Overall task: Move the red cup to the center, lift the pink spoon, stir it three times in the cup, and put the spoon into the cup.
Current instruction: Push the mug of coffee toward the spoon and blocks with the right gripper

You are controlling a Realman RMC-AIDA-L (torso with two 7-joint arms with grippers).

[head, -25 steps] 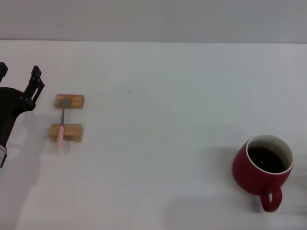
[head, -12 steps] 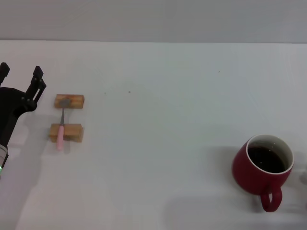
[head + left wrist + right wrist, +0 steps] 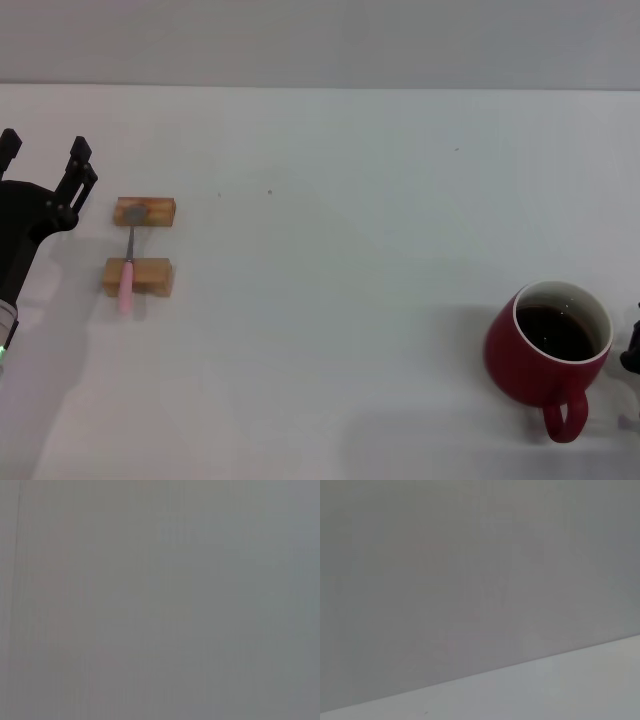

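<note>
The red cup (image 3: 548,345) stands at the near right of the white table in the head view, holding dark liquid, its loop handle turned toward me. The pink spoon (image 3: 127,266) lies at the far left across two wooden blocks, bowl on the farther block, pink handle over the nearer one. My left gripper (image 3: 45,160) hovers open just left of the spoon, apart from it. Only a dark sliver of my right gripper (image 3: 632,350) shows at the picture's right edge, close beside the cup. Both wrist views show no task object.
The farther wooden block (image 3: 145,211) and nearer wooden block (image 3: 139,276) carry the spoon. The white table (image 3: 330,250) stretches between spoon and cup. A grey wall (image 3: 470,570) fills the wrist views, with a strip of table below it in the right one.
A dark part of my right gripper has come into sight at the right edge beside the cup. The left gripper has barely shifted; cup and spoon have not moved.
</note>
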